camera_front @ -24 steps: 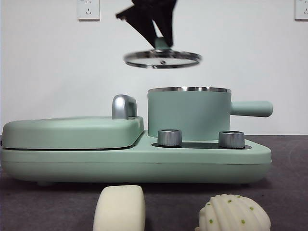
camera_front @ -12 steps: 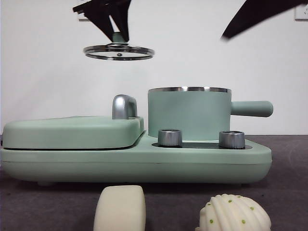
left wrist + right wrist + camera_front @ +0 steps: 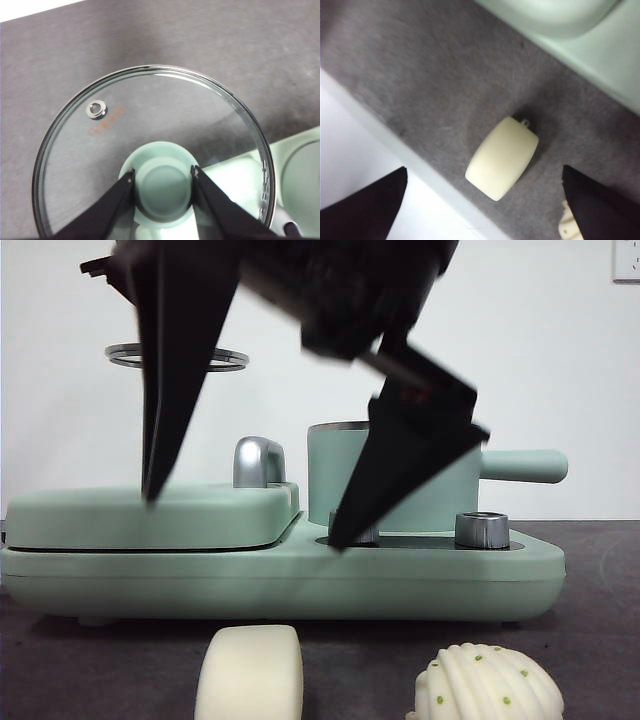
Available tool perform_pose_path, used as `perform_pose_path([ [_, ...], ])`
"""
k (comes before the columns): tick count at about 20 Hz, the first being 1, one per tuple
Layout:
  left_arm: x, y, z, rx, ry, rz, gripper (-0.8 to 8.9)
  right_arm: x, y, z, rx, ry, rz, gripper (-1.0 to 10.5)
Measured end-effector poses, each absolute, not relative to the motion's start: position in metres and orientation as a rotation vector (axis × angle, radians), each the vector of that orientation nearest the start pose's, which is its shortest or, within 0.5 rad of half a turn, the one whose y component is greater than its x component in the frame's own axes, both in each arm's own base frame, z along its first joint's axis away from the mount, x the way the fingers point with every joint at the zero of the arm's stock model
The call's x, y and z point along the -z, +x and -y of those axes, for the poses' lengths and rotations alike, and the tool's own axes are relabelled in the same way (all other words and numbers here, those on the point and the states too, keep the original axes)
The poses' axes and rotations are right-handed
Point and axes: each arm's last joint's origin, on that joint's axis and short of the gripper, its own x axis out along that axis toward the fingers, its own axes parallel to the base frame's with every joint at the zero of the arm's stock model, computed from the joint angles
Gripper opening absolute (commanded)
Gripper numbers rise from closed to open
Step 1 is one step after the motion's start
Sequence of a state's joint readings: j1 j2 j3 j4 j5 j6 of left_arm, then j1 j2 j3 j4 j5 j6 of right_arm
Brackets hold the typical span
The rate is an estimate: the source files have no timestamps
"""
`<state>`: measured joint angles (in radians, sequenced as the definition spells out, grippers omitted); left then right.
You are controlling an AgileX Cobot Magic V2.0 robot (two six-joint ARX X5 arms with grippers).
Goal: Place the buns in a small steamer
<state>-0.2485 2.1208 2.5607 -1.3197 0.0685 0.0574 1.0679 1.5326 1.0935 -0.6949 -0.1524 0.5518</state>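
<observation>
The smooth bun (image 3: pixel 250 672) (image 3: pixel 502 157) lies on the dark mat in front of the appliance, with the ridged, green-dotted bun (image 3: pixel 488 685) (image 3: pixel 566 222) to its right. The small steamer (image 3: pixel 322 475) stands without its lid on the appliance, its handle (image 3: pixel 525 466) pointing right. My right gripper (image 3: pixel 243 520) (image 3: pixel 484 172) hangs open and wide above the smooth bun, touching nothing. My left gripper (image 3: pixel 163 172) is shut on the green knob (image 3: pixel 162 190) of the glass lid (image 3: pixel 232 359) (image 3: pixel 150 115), which is held high at the left. In the front view the right arm hides that gripper.
A flat mint griddle lid (image 3: pixel 150 515) with a chrome handle (image 3: pixel 258 462) covers the appliance's left half. A steel dial (image 3: pixel 481 530) sits on the base (image 3: pixel 300 580). In the right wrist view the mat's edge runs close to the smooth bun.
The lid has travelled further left, held by the left gripper. The right gripper has dropped from the top right corner to hang large and open in front of the appliance.
</observation>
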Motion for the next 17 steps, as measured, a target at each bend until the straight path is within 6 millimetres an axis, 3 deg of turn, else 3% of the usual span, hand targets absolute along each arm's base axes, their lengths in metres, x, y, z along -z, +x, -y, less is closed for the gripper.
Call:
perform_pose_path([
  [6, -0.413, 0.406, 0.093, 0.295, 0.118, -0.866, 0.5, -0.192, 0.138, -0.281, -0.665, -0.184, -1.398, 4.0],
  [9, -0.413, 0.406, 0.092, 0.291, 0.116, -0.866, 0.5, -0.179, 0.138, -0.285, -0.634, -0.22, -1.417, 2.9],
  [12, -0.413, 0.406, 0.092, 0.291, 0.114, -0.865, 0.5, -0.177, 0.138, -0.287, -0.623, -0.235, -1.396, 1.9],
  [17, -0.413, 0.406, 0.092, 0.291, 0.113, -0.862, 0.5, -0.184, 0.138, -0.288, -0.611, -0.252, -1.408, 1.8],
])
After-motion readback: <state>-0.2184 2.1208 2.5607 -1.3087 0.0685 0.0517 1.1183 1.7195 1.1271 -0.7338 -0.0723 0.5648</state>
